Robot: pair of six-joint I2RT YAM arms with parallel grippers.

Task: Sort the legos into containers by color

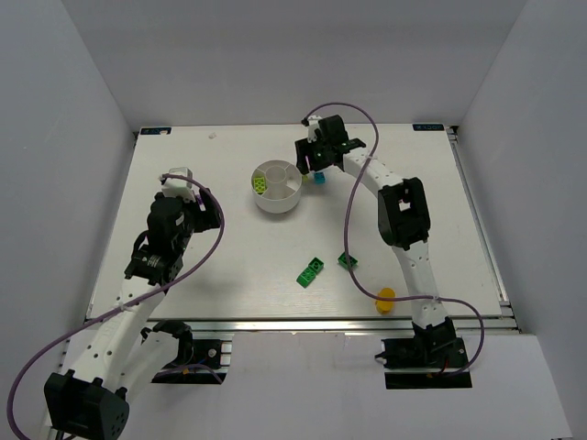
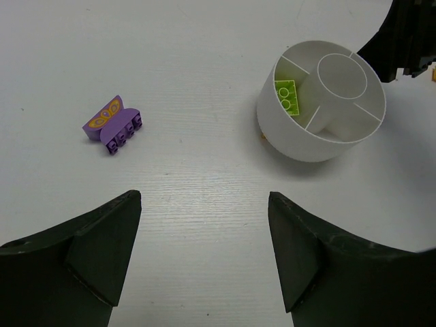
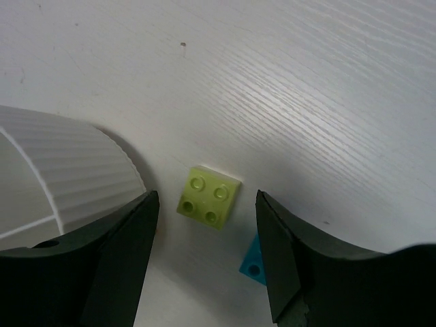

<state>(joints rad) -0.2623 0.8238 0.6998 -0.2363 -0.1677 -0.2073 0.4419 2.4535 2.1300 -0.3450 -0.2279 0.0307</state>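
While the right gripper (image 1: 315, 169) hangs just beside the round white divided plastic dish (image 1: 278, 207), the top view shows a small cyan studded brick (image 1: 319, 179) at its tip and an oblong lime brick (image 1: 261, 185) inside one wedge. From the left wrist, the left gripper (image 2: 203, 202) stands spread and empty, a purple printed brick (image 2: 112, 125) lying ahead, outside its gap. From the right wrist, the jaws are released around nothing: a square lime four-stud brick (image 3: 209, 197) lies flat on the white table (image 3: 306, 102) between the fingertips (image 3: 136, 225), clear of both, the cyan one beside it and the dish's ribbed wall alongside.
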